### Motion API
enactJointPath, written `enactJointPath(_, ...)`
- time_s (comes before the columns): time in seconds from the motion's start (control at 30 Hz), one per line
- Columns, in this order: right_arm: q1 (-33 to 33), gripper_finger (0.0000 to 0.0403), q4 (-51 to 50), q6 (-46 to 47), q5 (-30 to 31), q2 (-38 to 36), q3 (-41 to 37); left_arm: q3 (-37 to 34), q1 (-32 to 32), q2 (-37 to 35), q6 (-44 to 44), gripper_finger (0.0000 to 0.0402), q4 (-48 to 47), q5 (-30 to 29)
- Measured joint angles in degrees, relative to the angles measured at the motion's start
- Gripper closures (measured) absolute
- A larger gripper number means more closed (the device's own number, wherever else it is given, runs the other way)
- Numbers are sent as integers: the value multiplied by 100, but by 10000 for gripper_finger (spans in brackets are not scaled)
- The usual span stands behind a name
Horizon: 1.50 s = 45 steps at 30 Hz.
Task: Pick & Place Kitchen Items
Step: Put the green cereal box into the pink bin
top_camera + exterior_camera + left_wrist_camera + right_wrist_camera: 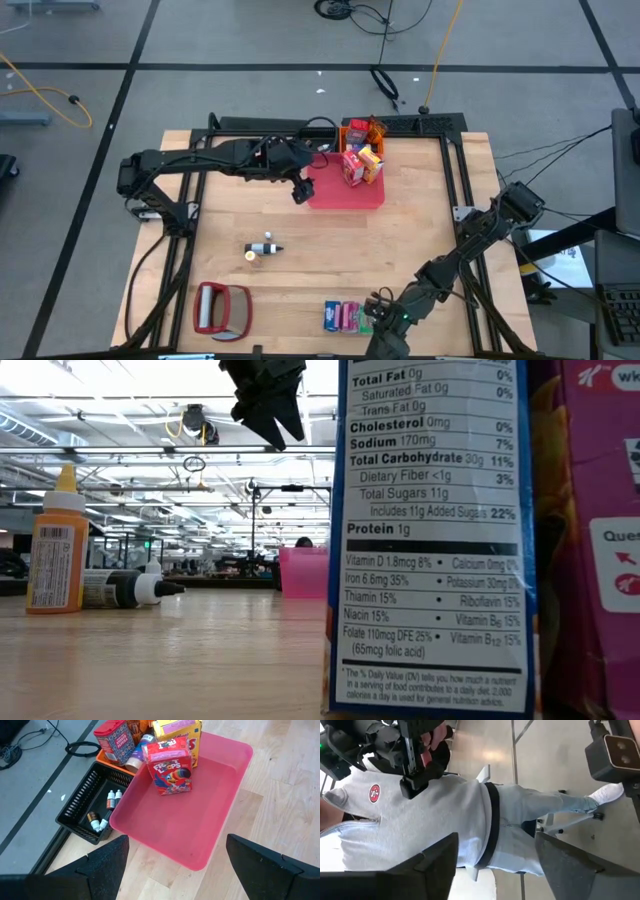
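1. Left gripper (302,190) hangs over the near-left edge of the pink tray (345,197), fingers (105,865) spread wide apart, nothing between them.
2. Right gripper (375,312) is raised at the front edge of the tabletop (400,250), just beside the packets (343,317). Its wrist camera looks out into the room at a person in a grey sweatshirt (420,820); fingers (427,862) stand apart and empty.
3. Kitchen items now: a Froot Loops carton (169,770) upright in the tray with a yellow carton (177,732) behind it; a red container (114,742) in the orange bin beyond; small bottles (102,812) in the black basket next to the tray; a bottle (262,250) lying mid-tabletop; blue, pink and green packets at the front edge.
4. Handling, judged: cartons are light, stiff-sided but crushable, so grip across the narrow faces, moderate squeeze. Packets look stiff-sided too; pinch at mid-body. The lying bottle may roll, so close across its body, not its cap.
5. Red-framed silvery object (222,308) at front left, untouched.
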Motion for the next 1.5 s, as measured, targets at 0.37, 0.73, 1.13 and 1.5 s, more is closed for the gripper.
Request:
enactJointPath(0.37,13,16,2,37,-1,0,0,0,0,0,-3,66,2,-2)
enactJointPath(0.73,-8,7,-1474,103,999,-460,2,0,0,-1,-6,66,1,-1)
enactJointPath(1.13,304,6,-6182,105,1836,-1021,1265,0,-2,-1,-83,66,0,4)
enactJointPath(1.5,299,5,-7500,-338,1641,-387,1939,0,-2,0,-82,66,0,4)
